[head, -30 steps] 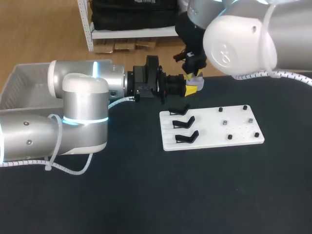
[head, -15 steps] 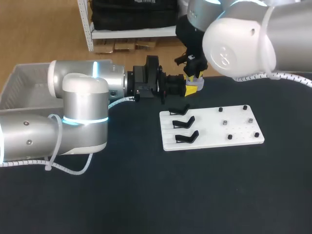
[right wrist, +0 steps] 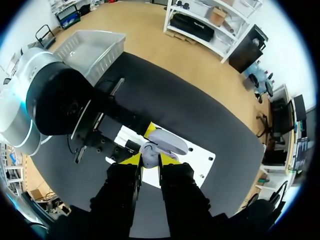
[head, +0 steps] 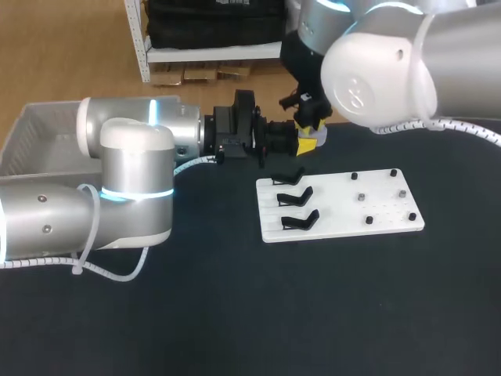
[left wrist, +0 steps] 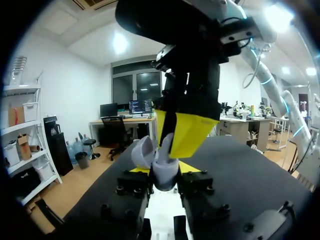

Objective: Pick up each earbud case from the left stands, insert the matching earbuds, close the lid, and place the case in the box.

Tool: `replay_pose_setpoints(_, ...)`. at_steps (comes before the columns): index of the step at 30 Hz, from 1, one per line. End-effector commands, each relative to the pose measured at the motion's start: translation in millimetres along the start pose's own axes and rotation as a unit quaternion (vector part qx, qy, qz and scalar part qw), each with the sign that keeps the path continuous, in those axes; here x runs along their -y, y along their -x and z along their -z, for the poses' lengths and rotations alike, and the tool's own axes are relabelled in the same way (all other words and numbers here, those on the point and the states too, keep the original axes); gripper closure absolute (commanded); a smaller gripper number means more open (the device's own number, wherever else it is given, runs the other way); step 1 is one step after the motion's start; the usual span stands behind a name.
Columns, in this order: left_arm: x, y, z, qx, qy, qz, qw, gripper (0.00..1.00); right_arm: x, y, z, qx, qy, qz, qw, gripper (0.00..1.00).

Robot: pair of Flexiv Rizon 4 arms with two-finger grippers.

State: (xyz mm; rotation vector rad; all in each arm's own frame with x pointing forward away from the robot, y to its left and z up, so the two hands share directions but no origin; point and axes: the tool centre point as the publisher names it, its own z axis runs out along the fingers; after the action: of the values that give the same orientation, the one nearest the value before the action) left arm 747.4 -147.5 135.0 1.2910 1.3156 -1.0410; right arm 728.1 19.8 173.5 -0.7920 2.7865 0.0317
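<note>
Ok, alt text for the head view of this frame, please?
The left gripper holds a pale earbud case over the far side of the table, with the right gripper directly above it. Nearer lies a white board with three empty black stands; a grey box sits at far left.

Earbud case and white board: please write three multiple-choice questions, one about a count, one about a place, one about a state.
1. How many black stands are on the white board?
A. One
B. Three
C. Five

2. Where is the earbud case?
A. On a black stand
B. Between the left tool's fingers, above the table
C. In the box

3. How is the case's lid?
A. Open
B. Closed
C. Lying apart on the table

Answers: 1 B, three empty stands form a column at the board's left side. 2 B, the left tool grips the case from two sides. 3 A, the lid tilts away from the body.
</note>
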Motion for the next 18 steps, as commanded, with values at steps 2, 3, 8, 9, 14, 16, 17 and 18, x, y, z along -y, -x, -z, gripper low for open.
replay_pose_setpoints(2, 2.0, 0.2, 0.0, 0.004, 0.004, -0.003, 1.000, 1.00, -1.2, 2.5, -3.0, -0.004, -0.003, 0.002, 1.000, 1.00)
replay_pose_setpoints(3, 2.0, 0.2, 0.0, 0.004, 0.004, -0.003, 1.000, 1.00, -1.2, 2.6, -3.0, -0.004, -0.003, 0.002, 1.000, 1.00)
replay_pose_setpoints(8, 2.0, 0.2, 0.0, 0.004, 0.004, -0.003, 1.000, 1.00, -2.2, 3.7, -1.7, -0.004, -0.007, 0.009, 1.000, 1.00)
replay_pose_setpoints(9, 2.0, 0.2, 0.0, 0.004, 0.004, -0.003, 1.000, 1.00, -2.3, 3.9, -1.6, -0.004, -0.008, 0.011, 1.000, 1.00)
replay_pose_setpoints(14, 2.0, 0.2, 0.0, 0.004, 0.004, -0.003, 1.000, 1.00, -3.0, 5.1, -0.7, -0.004, -0.011, 0.016, 1.000, 0.70)
replay_pose_setpoints(16, 2.0, 0.2, 0.0, 0.004, 0.004, -0.003, 1.000, 1.00, -2.9, 5.3, -0.6, -0.004, -0.012, 0.017, 1.000, 0.69)
replay_pose_setpoints(17, 2.0, 0.2, 0.0, 0.004, 0.004, -0.003, 1.000, 1.00, -3.0, 5.5, -0.4, -0.004, -0.012, 0.018, 1.000, 0.67)
replay_pose_setpoints(18, 2.0, 0.2, 0.0, 0.004, 0.004, -0.003, 1.000, 1.00, -3.3, 5.6, -0.2, -0.004, -0.013, 0.020, 1.000, 0.66)
